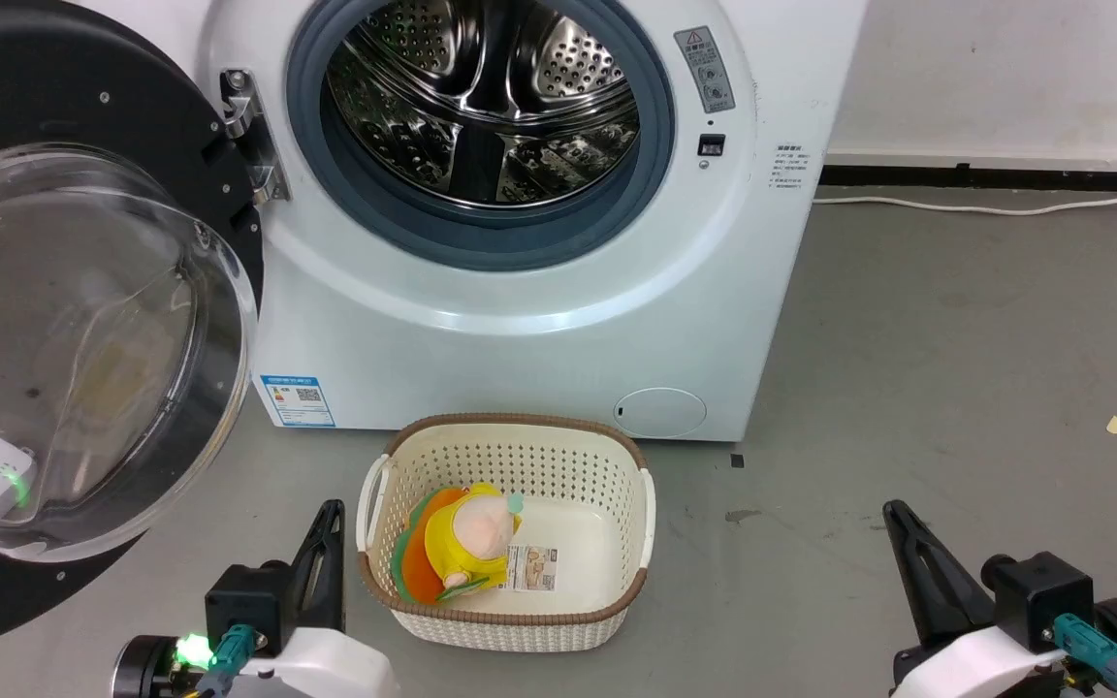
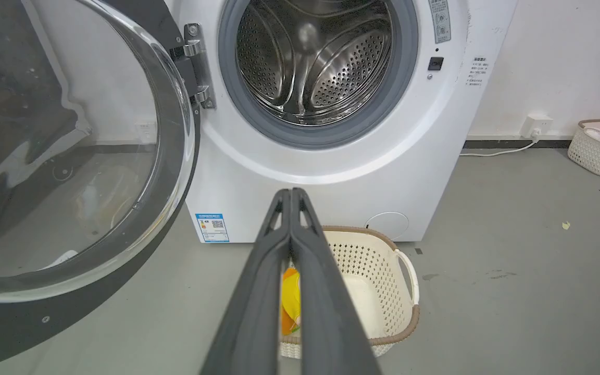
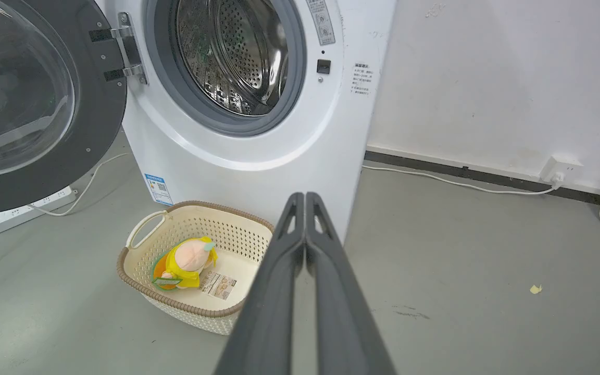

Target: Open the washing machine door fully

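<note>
1. A grey floor (image 1: 908, 339) and a white wall (image 3: 487, 78) are recorded. A white cable (image 1: 985, 206) is run along the skirting to a wall socket (image 3: 558, 169).
2. The washing machine (image 1: 520, 359) is stood against the wall. Its mouth is uncovered, so the perforated steel drum (image 1: 491, 97) and grey-blue rubber ring (image 1: 655, 145) are exposed.
3. The washing machine door (image 1: 54, 87) is swung out to the robot's left on its metal hinge (image 1: 250, 136). Its inner face and bulging glass bowl (image 1: 83, 339) are turned toward the robot. It is touched by neither gripper.
4. The left gripper (image 1: 330, 512) is held low, between the door's lower rim and the basket (image 1: 520, 431). Its fingers are pressed together with nothing between them.
5. The right gripper (image 1: 893, 512) is likewise pressed together and empty. It is held well apart to the right, over bare floor.
6. Judgement: both arms are presumably kept low and drawn back so that the door's arc and the drum mouth are left free.
7. Judgement: the door is taken to be at or near full swing. Whether any hinge travel is left cannot be told.
8. The basket is set on the floor just before the machine, with a yellow plush toy (image 1: 466, 538) inside, presumably placed for loading.
9. A white power strip (image 3: 24, 208) lies on the floor beneath the door and is noted as a possible obstruction.
</note>
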Controlling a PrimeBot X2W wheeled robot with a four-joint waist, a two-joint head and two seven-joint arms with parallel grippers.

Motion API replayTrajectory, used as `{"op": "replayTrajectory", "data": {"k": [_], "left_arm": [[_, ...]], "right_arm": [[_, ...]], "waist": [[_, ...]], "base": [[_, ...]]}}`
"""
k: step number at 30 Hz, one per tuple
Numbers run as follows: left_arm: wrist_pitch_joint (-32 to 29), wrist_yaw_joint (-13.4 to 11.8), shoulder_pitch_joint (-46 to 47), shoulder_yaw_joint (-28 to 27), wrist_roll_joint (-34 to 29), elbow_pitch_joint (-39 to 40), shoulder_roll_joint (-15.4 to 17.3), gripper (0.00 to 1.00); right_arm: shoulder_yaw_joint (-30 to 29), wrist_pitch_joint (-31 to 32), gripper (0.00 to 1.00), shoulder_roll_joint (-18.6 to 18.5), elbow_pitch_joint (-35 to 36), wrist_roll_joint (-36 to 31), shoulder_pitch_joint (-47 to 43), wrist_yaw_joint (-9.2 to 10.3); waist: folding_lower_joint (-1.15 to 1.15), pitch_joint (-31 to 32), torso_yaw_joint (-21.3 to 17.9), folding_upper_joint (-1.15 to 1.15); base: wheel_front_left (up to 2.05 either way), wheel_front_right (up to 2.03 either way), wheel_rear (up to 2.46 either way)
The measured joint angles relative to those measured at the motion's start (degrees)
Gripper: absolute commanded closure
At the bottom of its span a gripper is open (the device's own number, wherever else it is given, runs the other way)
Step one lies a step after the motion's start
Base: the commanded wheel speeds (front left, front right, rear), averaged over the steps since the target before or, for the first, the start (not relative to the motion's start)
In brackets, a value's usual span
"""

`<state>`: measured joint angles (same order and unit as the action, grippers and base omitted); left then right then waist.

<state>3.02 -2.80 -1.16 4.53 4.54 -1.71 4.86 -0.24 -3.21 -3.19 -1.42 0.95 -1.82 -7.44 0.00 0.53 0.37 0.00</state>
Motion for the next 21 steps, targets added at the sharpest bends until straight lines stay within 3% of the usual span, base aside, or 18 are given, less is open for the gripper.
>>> {"op": "replayTrajectory", "data": {"k": [21], "left_arm": [[-2.23, 2.00, 0.25, -3.53, -3.24, 1.21, -1.31, 1.00]], "right_arm": [[0.19, 2.52, 1.00, 0.00, 0.75, -0.51, 0.75, 0.00]], "waist": [[0.00, -0.44, -0.31, 0.00]], "base": [[0.00, 0.00, 0.00]]}}
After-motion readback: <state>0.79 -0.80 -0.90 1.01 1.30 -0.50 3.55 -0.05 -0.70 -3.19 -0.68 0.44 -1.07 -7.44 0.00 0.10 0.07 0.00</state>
